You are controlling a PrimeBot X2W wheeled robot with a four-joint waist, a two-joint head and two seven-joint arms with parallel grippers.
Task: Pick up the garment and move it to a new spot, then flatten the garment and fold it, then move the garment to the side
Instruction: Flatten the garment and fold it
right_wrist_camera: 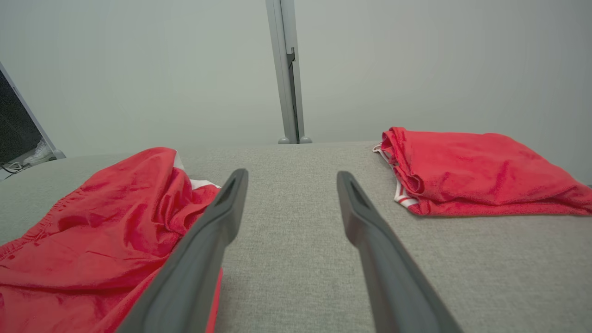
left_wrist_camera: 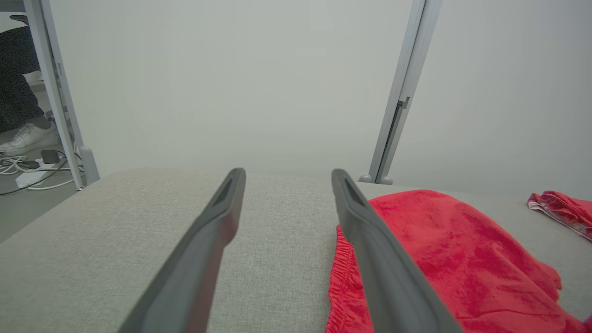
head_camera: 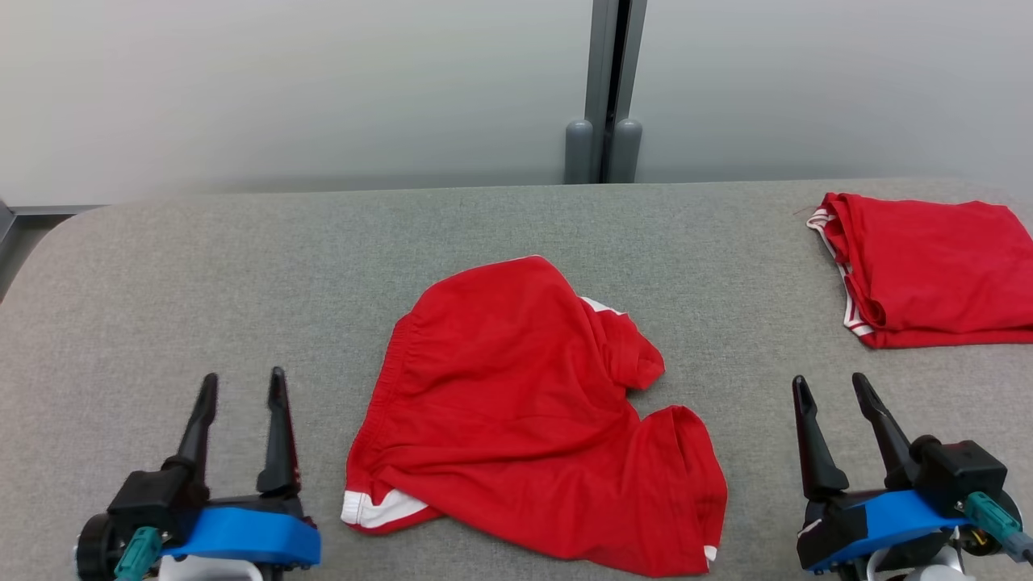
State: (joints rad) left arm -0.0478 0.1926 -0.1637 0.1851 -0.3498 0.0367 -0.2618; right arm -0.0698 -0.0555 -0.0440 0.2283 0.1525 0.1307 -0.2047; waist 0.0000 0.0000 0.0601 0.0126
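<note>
Red shorts (head_camera: pixel 516 411) lie rumpled; left pincer (head_camera: pixel 244 375) and right pincer (head_camera: pixel 829 378) gape empty. Grabbing one layer could bunch them.

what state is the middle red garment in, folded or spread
Spread but rumpled, not folded: the red shorts lie open on the table, wrinkled, one leg bunched.

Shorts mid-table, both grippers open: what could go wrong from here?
1. The shorts lie crumpled, one leg folded over; a pinch by the left gripper or right gripper might catch several layers, so they won't flatten.
2. The folded red garment at far right matches in colour; it could be mistaken for the target or knocked during the move aside.
</note>
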